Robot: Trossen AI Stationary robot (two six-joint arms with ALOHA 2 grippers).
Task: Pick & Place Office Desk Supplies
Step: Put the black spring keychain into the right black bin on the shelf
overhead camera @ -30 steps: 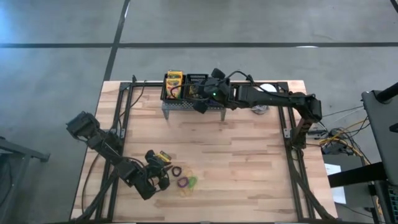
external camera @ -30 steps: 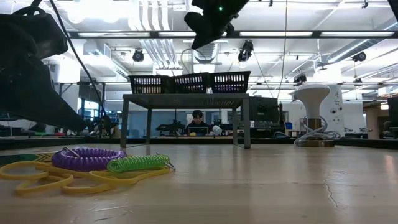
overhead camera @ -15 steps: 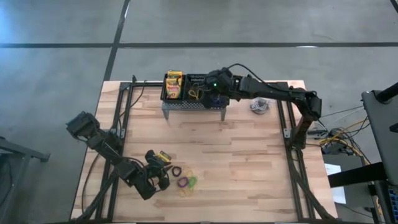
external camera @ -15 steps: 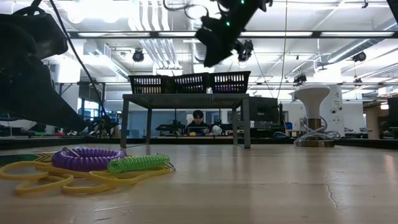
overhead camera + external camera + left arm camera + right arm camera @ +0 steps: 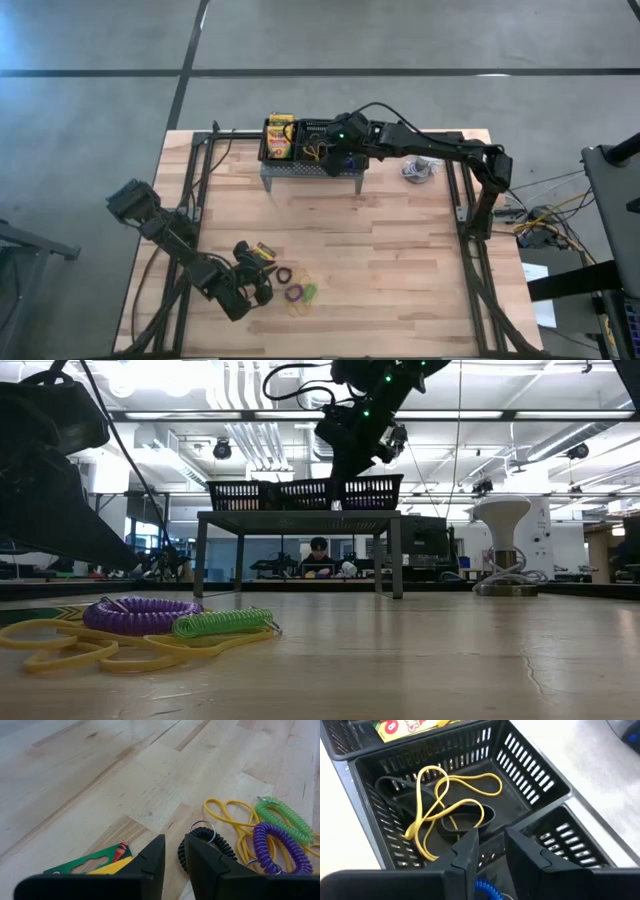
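Three black mesh baskets (image 5: 312,127) (image 5: 305,491) sit on the grey stand (image 5: 300,517) at the far edge. The left one holds a crayon box (image 5: 280,135). The middle basket (image 5: 530,765) holds a yellow band (image 5: 437,795) and a black loop (image 5: 465,820). My right gripper (image 5: 336,150) (image 5: 345,455) (image 5: 492,834) hovers part open just above the wall between the middle and right baskets, and a blue coil (image 5: 484,887) shows low in its gap. My left gripper (image 5: 258,286) (image 5: 174,839) is slightly open near the table, beside a crayon box (image 5: 95,864) and a black coil (image 5: 206,848). My right gripper may or may not touch the blue coil (image 5: 484,887). The coil shows only low in the gap between the fingers, which point down over the baskets, and I cannot tell whether it is pinched or lying in the basket beneath.
Purple (image 5: 274,845) (image 5: 140,614) and green (image 5: 286,820) (image 5: 222,623) coils and yellow bands (image 5: 227,815) lie heaped on the near left of the table. The white dome object (image 5: 503,520) stands right of the stand. Bare wood fills the table's middle and right.
My right gripper has come down over the baskets until it hangs just above their rims. The left arm and the pile have kept still.
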